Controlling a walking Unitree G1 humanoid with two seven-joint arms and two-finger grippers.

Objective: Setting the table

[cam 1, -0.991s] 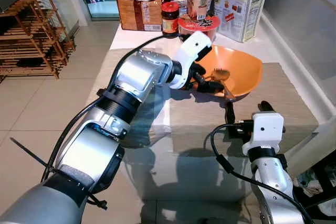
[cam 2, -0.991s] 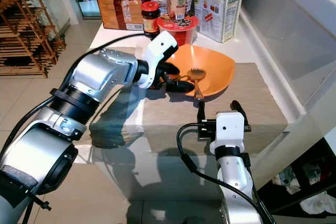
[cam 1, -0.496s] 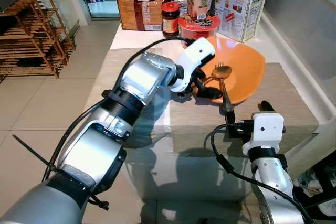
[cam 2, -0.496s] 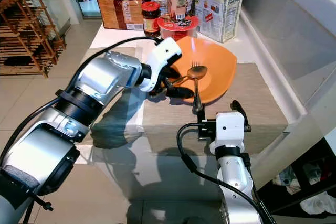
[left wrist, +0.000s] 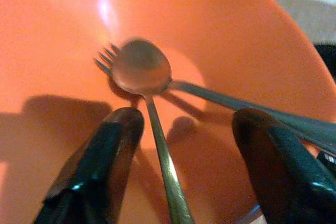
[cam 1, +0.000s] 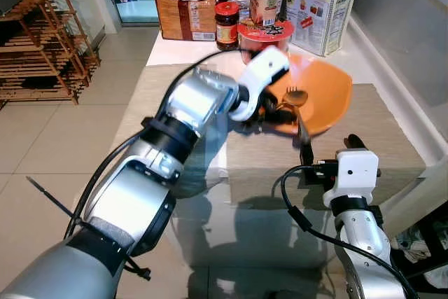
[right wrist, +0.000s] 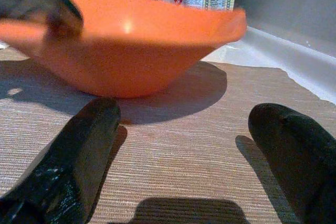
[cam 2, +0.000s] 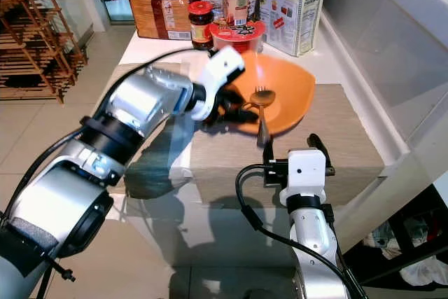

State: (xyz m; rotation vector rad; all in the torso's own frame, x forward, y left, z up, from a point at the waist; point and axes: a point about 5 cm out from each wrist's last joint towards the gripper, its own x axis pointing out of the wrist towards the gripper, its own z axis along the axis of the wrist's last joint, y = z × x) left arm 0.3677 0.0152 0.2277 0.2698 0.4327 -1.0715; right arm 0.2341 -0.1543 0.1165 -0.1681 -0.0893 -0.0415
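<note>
On the table: placemat (cam 1: 364, 141), woven, with an orange bowl (cam 1: 329, 92) resting on its far half.
Bowl contents: spoon (left wrist: 144, 72) and fork (left wrist: 105, 59), heads overlapping near the middle of the bowl, the spoon lying over the fork's tines; handles run out toward the rim, one leaning over the near edge.
Left gripper (left wrist: 184, 169): inside the bowl, fingers spread wide, one either side of the spoon's handle; nothing held (the pads do not appear to touch the metal).
Right gripper (right wrist: 189, 182): low over the placemat just short of the bowl, fingers parted, empty; it looks at the bowl's outer wall.
Behind the bowl: red cup (cam 1: 264, 31), dark jar (cam 1: 227, 24), bread bag (cam 1: 185, 13) and a white box (cam 1: 320, 6), crowded at the table's back edge.
Step in hand, as judged: picking the spoon out of the bowl so the cutlery can be laid beside it.
How to do it well: centre the fingers across the thin handle, below the spoon's head, and close squarely; a slanted pinch on so narrow a piece would probably let it swivel.
Care point: the fork lies under the spoon, so a straight, slow lift should keep it from being dragged along.
Further care: the bowl is light and may slide if pushed on its inner wall; the right gripper stands near enough to steady it.
</note>
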